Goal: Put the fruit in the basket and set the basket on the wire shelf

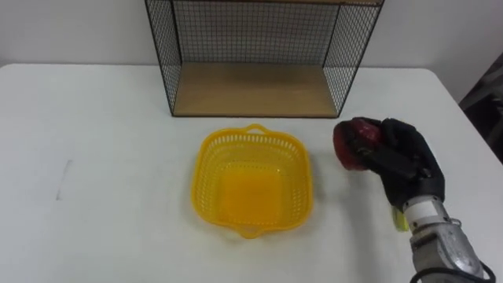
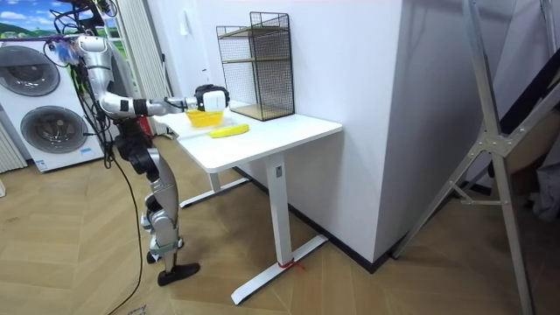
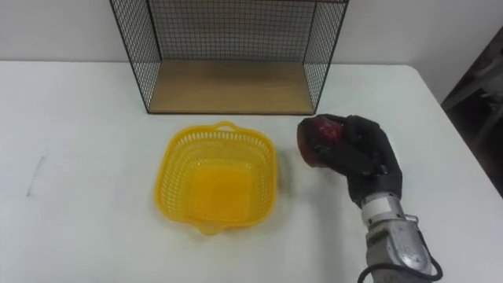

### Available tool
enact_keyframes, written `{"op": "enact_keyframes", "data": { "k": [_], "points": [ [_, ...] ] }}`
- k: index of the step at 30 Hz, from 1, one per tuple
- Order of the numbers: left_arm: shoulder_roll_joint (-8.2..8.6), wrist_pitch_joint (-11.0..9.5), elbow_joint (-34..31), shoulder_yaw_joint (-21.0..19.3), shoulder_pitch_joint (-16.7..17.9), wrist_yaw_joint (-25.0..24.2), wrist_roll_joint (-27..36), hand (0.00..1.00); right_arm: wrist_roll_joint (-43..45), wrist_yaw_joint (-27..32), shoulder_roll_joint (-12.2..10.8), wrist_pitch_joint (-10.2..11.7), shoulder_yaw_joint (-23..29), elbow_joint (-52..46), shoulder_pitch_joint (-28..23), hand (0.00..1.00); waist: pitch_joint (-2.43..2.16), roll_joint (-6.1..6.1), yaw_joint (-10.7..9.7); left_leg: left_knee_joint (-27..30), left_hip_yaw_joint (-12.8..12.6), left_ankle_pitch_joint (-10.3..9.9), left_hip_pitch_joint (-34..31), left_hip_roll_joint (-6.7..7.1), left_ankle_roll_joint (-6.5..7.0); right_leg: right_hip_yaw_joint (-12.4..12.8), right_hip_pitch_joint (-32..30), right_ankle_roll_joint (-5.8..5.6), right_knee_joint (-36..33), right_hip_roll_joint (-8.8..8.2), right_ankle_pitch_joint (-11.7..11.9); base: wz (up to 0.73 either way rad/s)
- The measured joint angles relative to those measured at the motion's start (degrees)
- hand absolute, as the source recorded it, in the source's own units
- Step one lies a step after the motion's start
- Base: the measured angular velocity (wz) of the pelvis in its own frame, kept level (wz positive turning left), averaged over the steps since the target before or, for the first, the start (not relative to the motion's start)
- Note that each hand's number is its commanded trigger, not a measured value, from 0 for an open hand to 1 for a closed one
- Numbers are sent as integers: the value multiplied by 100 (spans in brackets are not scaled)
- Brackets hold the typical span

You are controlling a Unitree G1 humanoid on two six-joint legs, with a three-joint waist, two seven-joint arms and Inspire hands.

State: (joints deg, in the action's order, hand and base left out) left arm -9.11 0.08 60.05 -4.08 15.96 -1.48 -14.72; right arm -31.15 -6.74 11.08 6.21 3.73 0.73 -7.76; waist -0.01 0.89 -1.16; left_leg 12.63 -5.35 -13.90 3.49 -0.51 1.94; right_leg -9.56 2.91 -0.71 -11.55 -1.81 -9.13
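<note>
Nearest the camera, the right hand [image 1: 401,161] is seen at the lower right, its dark fingers [image 1: 385,151] curled round a red fruit [image 1: 350,144]. The fruit is raised well off the surface.

Everything else is carried by the white tabletop [image 1: 94,157]. At its far side the wire shelf [image 1: 251,55] stands with its open front turned toward the robot and its wooden floor bare. Just before it the yellow basket [image 1: 251,185] lies mouth up, with nothing inside. In the room view a banana [image 2: 229,131] is seen lying on the tabletop, apart from the basket.

The coming move is judged to turn on one relation: the basket lies to the robot's left of the held fruit, just beside it, with a strip of bare tabletop between rim and fruit. A leftward carry over the near rim would be called for before the fingers are opened.
</note>
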Motion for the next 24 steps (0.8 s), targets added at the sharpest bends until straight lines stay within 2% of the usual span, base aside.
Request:
{"op": "enact_keyframes", "data": {
  "k": [3,6,9,10,13,15,17,19,22,24],
  "points": [
    [71,-1,-57,-1,-66,3,-4,0,303,-65,-1,0,-8,-367,2,100,-4,-46,0,-1,5,0,-1,-1,0,-8,-1,0,-4,-1,0,0],
    [37,-12,-58,129,-101,4,4,0,1006,-99,40,1,-121,-747,45,100,-2,-51,17,-6,-8,5,-4,-5,-7,-2,-9,0,-5,5,0,0],
    [-44,-12,-70,259,-154,2,-54,0,1796,-116,103,4,-280,-910,103,100,-15,-7,39,-8,-15,6,-9,-8,-8,17,-28,3,-10,8,2,-3],
    [-52,-13,-100,250,-164,-10,-111,0,2189,-162,103,3,-324,-962,103,100,-31,17,126,-24,-59,9,-16,-11,-9,52,-71,7,-23,10,4,-15],
    [-105,-13,-85,273,-274,-28,-183,0,3113,-228,133,0,-571,-1040,219,100,-40,94,253,7,-83,11,-40,-18,-8,73,-100,15,-19,17,17,-6],
    [-158,-16,-89,359,-308,-29,-177,0,3420,-227,180,0,-732,-1085,245,100,-52,129,329,4,-81,11,-26,-17,-8,70,-88,15,-14,17,17,2],
    [-189,-27,-95,431,-322,-28,-168,0,3641,-221,210,-1,-897,-1085,309,100,-36,162,376,1,-69,11,-25,-14,-8,58,-77,14,-12,13,17,4],
    [-235,-29,-96,452,-402,-28,-172,0,4020,-228,217,-1,-1069,-1091,413,100,13,208,446,-20,-58,11,-45,-16,-8,37,-78,13,-8,12,21,4],
    [-257,-30,-94,502,-430,-29,-173,0,4343,-299,218,0,-1158,-1092,472,100,13,217,463,-11,-5,11,-82,-8,-8,-4,-80,12,-2,6,23,8],
    [-267,-30,-86,577,-462,-29,-169,0,4533,-365,230,-1,-1165,-1091,511,100,32,199,474,-11,16,11,-94,-3,-7,-2,-84,12,-2,5,23,6]
  ]
}}
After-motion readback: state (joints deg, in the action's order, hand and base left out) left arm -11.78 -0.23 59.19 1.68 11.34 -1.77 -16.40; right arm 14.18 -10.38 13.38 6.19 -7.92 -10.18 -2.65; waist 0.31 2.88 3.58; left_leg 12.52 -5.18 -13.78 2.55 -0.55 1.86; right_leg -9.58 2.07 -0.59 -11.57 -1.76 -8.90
